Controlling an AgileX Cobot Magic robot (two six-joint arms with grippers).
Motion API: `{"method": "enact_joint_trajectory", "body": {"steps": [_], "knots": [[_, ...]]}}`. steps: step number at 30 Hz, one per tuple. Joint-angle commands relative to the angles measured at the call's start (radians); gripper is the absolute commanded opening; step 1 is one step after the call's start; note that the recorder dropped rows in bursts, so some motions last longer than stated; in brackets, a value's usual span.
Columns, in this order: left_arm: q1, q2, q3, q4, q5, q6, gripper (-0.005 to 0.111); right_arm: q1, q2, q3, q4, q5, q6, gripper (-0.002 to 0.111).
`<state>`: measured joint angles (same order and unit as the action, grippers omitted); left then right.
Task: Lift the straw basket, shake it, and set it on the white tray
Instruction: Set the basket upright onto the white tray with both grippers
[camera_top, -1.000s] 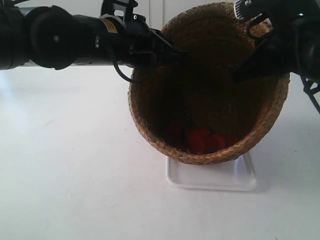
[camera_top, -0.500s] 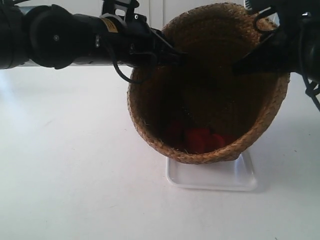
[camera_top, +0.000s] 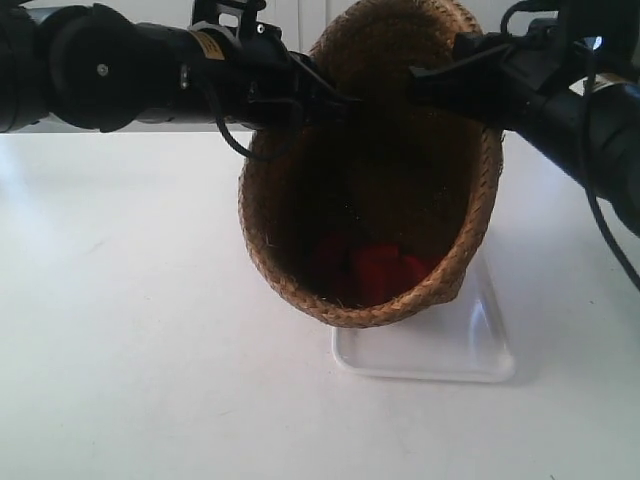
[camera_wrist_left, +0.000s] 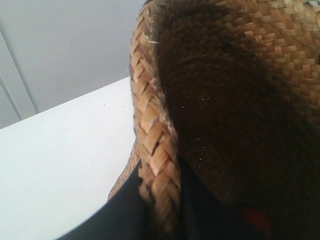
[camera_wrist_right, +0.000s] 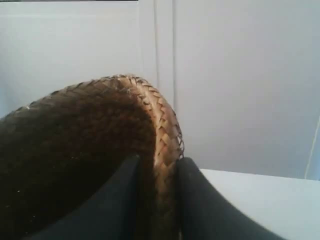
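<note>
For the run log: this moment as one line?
straw basket: tilted, held above white tray | left gripper: shut on rim | right gripper: shut on rim

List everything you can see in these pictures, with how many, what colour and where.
straw basket: one, brown, tilted with its mouth toward the exterior camera, gripped at the rim on two sides
red things: two or more, red, deep inside the basket; too dim to identify
white tray: one, white, on the table, partly hidden by the basket
table: one, white, under everything
left gripper: one, black, fingers astride the basket's rim
right gripper: one, black, fingers astride the rim on the other side
</note>
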<state>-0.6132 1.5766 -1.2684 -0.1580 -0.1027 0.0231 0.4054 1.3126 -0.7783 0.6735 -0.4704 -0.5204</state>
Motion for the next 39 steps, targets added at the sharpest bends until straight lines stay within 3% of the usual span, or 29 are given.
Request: {"method": "enact_joint_trajectory", "body": {"steps": [1, 7, 13, 30, 39], "knots": [[-0.023, -0.015, -0.012, -0.003, -0.01, 0.004, 0.0, -0.023, -0.02, -0.036, -0.3, 0.25, 0.24, 0.0], [-0.023, -0.015, -0.012, -0.003, -0.01, 0.004, 0.0, -0.028, -0.028, -0.084, -0.628, 0.438, 0.553, 0.0], [-0.023, -0.015, -0.012, -0.003, -0.01, 0.004, 0.0, -0.028, -0.029, -0.093, -0.757, 0.523, 0.793, 0.0], [-0.023, -0.015, -0.012, -0.003, -0.01, 0.006, 0.0, -0.028, -0.033, -0.097, -0.76, 0.514, 0.767, 0.0], [-0.023, -0.015, -0.012, -0.01, -0.02, 0.078, 0.0, -0.026, -0.037, -0.097, -0.756, 0.407, 0.798, 0.0]]}}
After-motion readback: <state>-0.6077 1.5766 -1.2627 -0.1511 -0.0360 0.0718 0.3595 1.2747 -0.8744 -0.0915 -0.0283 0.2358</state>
